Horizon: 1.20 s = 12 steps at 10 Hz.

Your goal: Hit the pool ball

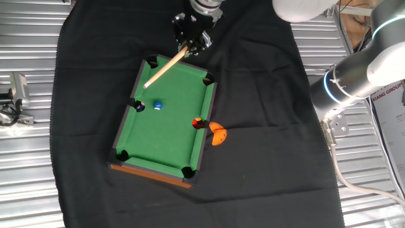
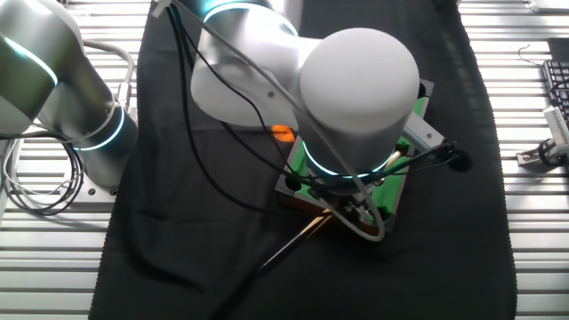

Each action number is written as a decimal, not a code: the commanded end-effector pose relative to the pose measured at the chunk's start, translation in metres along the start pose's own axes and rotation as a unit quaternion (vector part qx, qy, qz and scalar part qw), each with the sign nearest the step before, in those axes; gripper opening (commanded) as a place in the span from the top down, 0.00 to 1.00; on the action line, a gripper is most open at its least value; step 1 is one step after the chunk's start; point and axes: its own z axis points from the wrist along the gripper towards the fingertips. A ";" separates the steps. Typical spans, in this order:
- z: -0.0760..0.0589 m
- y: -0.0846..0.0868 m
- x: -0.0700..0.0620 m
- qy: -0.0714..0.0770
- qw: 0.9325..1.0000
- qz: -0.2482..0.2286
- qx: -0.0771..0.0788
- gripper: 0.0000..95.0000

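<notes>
matt black cloth (image 1: 266, 95), green felt pool table (image 1: 171, 136), wooden cue (image 1: 163, 67)

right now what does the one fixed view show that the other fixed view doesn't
Only the one fixed view shows the light-blue pool ball, the navy ball, the red-and-black ball, the whole green felt, and the gripper holding the cue stick over the toy pool table.

Only the other fixed view shows the cue's dark butt end and a keyboard.

Both show the arm, the black cloth and the orange piece.
</notes>
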 end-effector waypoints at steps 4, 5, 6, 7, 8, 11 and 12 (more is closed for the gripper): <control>0.011 -0.003 -0.007 -0.005 1.000 -0.001 0.000 1.00; 0.013 -0.003 -0.009 -0.005 1.000 -0.001 0.000 1.00; 0.015 -0.004 -0.010 -0.007 1.000 -0.001 0.002 1.00; 0.018 -0.005 -0.011 -0.008 1.000 -0.003 0.001 1.00; 0.019 -0.006 -0.011 -0.010 1.000 -0.003 0.001 1.00; 0.020 -0.007 -0.011 -0.009 1.000 -0.005 0.000 1.00; 0.020 -0.007 -0.011 -0.008 1.000 -0.005 0.001 1.00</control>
